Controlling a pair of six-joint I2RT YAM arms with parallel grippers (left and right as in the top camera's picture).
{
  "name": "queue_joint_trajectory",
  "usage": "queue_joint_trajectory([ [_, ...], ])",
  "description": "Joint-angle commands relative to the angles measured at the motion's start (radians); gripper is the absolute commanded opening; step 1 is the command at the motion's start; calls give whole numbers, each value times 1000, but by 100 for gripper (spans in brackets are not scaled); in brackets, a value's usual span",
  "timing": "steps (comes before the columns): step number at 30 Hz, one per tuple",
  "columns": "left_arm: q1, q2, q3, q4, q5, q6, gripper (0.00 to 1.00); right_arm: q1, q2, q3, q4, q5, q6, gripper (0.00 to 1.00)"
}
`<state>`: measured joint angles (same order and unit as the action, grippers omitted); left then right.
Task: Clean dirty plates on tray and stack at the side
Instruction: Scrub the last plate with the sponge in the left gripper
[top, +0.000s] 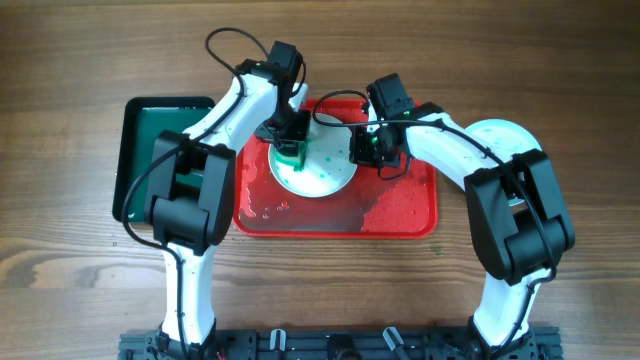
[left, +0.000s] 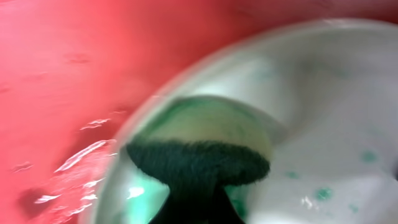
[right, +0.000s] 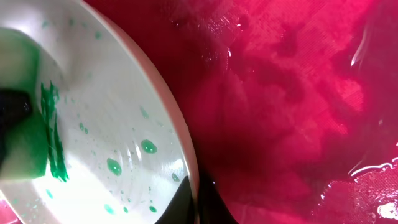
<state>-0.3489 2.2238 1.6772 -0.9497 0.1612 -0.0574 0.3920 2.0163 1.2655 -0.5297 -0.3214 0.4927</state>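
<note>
A white plate (top: 320, 178) with green spots lies on the wet red tray (top: 400, 215). My left gripper (top: 290, 140) is shut on a sponge (top: 288, 155) and presses it on the plate's left part. In the left wrist view the sponge's dark scouring face (left: 199, 158) is in the fingers and its pale foam lies on the plate (left: 336, 124), with the tray (left: 62, 62) behind. My right gripper (top: 365, 150) is shut on the plate's right rim. In the right wrist view its fingers (right: 198, 208) pinch the rim, and the plate (right: 112, 93), the green-smeared sponge (right: 25, 155) and the tray (right: 298, 93) show.
A smaller dark green tray (top: 150, 150) sits left of the red tray. A pale plate (top: 497, 133) lies on the table at the right, partly under my right arm. Water pools on the red tray's right half.
</note>
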Motion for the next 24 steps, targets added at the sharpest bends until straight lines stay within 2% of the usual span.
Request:
queue_joint_trajectory([
  [1,-108,89,-24,-56,241,267,4,3,44,-6,3,-3,-21,4],
  [4,-167,89,-24,-143,248,344,4,3,44,-6,3,-3,-22,4],
  [7,-167,89,-24,-158,238,324,4,3,44,-6,3,-3,-22,4],
  [9,-144,89,-24,-100,182,193,4,2,44,-6,2,-3,-22,4],
  [12,-104,88,-24,10,7,-56,4,2,44,-6,2,-3,-23,4],
  [15,-59,88,-24,93,-251,-327,4,1,45,-6,2,-8,-35,4],
  [18,-22,88,-24,93,-525,-539,4,-8,66,-6,18,-67,-79,4],
  [21,-3,88,-24,77,-559,-541,4,-47,88,-6,24,-141,-101,4],
  [22,-2,88,-24,60,-548,-511,4,-60,93,-6,24,-157,-108,4],
  [24,-3,88,-24,27,-442,-364,4,-75,95,-6,25,-178,-125,4],
])
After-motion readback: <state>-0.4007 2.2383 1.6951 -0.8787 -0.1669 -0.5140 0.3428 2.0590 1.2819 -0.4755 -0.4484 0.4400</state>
